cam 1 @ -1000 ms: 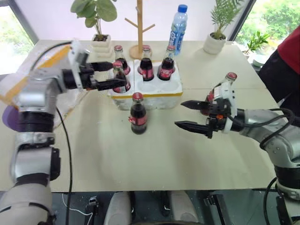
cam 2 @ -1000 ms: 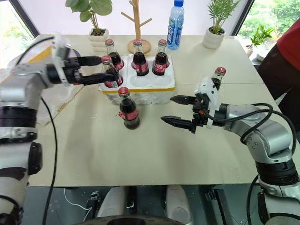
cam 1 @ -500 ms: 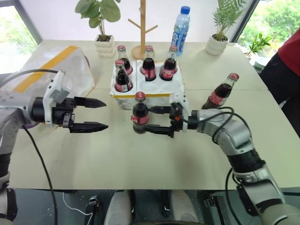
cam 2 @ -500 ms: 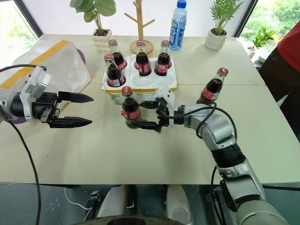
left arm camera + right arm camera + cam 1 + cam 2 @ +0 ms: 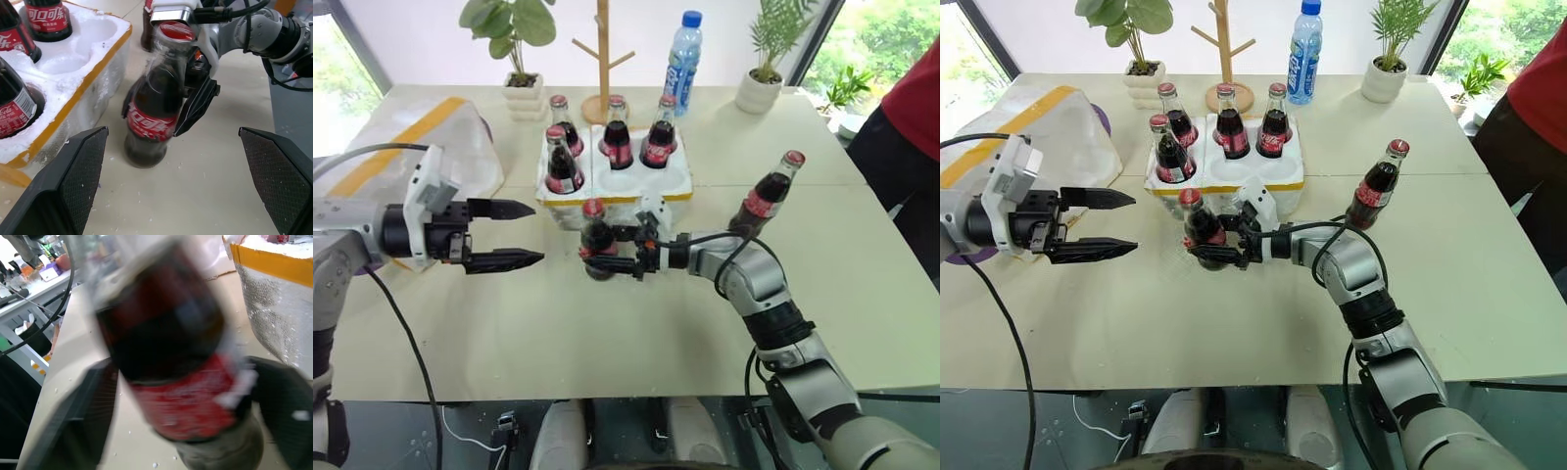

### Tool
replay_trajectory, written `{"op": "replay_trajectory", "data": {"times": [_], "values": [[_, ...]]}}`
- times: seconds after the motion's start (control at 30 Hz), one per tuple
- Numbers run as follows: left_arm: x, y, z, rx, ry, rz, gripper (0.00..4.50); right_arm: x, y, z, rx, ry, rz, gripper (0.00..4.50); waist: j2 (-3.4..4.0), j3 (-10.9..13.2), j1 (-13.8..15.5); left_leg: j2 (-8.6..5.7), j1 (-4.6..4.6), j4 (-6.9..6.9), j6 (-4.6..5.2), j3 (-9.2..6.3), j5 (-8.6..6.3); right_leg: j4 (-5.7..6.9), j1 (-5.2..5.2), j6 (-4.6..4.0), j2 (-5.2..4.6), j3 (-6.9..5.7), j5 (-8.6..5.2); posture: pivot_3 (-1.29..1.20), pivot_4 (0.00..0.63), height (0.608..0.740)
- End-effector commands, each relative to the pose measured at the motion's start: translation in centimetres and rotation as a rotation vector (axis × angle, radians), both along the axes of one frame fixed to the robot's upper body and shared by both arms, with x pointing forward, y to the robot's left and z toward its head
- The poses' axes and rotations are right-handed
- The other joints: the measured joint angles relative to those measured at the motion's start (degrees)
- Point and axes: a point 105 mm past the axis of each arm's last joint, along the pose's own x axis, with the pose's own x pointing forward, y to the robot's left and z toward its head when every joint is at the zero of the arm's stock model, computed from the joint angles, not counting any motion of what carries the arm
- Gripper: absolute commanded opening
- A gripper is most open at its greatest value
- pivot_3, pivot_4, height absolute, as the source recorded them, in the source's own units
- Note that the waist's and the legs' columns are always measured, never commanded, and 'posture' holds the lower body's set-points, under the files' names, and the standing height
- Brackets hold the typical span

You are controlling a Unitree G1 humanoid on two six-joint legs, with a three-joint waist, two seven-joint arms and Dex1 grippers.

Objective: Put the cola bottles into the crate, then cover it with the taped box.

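My right gripper (image 5: 619, 252) clamps the cola bottle (image 5: 597, 241) at frame centre, before the crate (image 5: 636, 180) | my left gripper (image 5: 514, 234) spread, empty | glass: rigid, slick, breakable; grip at labelled waist.

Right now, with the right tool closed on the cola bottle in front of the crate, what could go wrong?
1. The right tool grips the cola bottle low on its body; it looks tilted and may swing when lifted.
2. The crate stands close behind, so the bottle could bump its wall.
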Motion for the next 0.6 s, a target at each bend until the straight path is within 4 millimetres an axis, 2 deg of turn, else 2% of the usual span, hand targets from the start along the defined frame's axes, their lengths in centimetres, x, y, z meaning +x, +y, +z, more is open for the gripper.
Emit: {"op": "replay_trajectory", "data": {"times": [0.03, 0.17, 0.27, 0.33, 0.5, 0.6], "values": [[0.0, 0.2, 1.3, -0.024, -0.063, 0.01, 4.5, -2.1, -0.8, 3.7, 0.094, -0.054, 0.106, 2.79, 0.0, 0.0, 0.2, 0.0, -0.01, -0.01, 0.0, 0.0, 0.0, -0.01, 0.0, 0.0, -0.02, -0.01, 0.0, 0.0, 0.15, 0.74], [0.1, 0.2, 1.6, -0.055, -0.067, 0.02, 4.5, -3.1, -2.7, 9.4, 0.232, -0.1, 0.146, 2.79, 0.02, 0.0, 0.1, -0.01, -0.03, -0.01, 0.0, 0.01, 0.0, -0.01, -0.01, 0.01, -0.08, 0.0, 0.01, 0.0, 0.15, 0.74], [0.4, 0.1, 2.0, -0.082, -0.073, 0.028, 4.5, -1.2, -3.2, 12.9, 0.276, -0.178, 0.042, 2.79, 0.07, 0.1, -0.2, -0.01, -0.01, 0.0, -0.03, 0.02, 0.01, 0.01, -0.03, 0.0, -0.06, 0.0, 0.01, 0.0, 0.15, 0.74], [0.7, 0.1, 2.0, -0.086, -0.084, 0.036, 4.5, 1.0, -3.2, 14.4, 0.259, -0.252, -0.065, 2.79, 0.08, 0.1, -0.3, 0.01, 0.01, -0.01, -0.05, 0.01, 0.03, 0.03, -0.05, -0.01, 0.01, 0.0, 0.01, 0.0, 0.15, 0.74], [1.4, 0.1, 2.4, -0.122, -0.107, 0.071, 4.5, 5.4, -2.9, 14.7, 0.2, -0.344, -0.256, 2.79, 0.07, 0.0, -0.1, -0.01, 0.02, -0.14, -0.06, 0.03, 0.04, 0.0, -0.07, -0.04, 0.04, 0.01, 0.0, 0.0, 0.15, 0.74], [1.7, 0.2, 2.7, -0.141, -0.122, 0.091, 4.5, 6.7, -2.0, 13.7, 0.17, -0.363, -0.295, 2.79, 0.08, 0.1, -0.1, -0.04, -0.1, -0.13, -0.07, 0.09, 0.04, -0.03, -0.16, -0.03, -0.04, 0.01, 0.0, 0.0, 0.15, 0.74]]}}
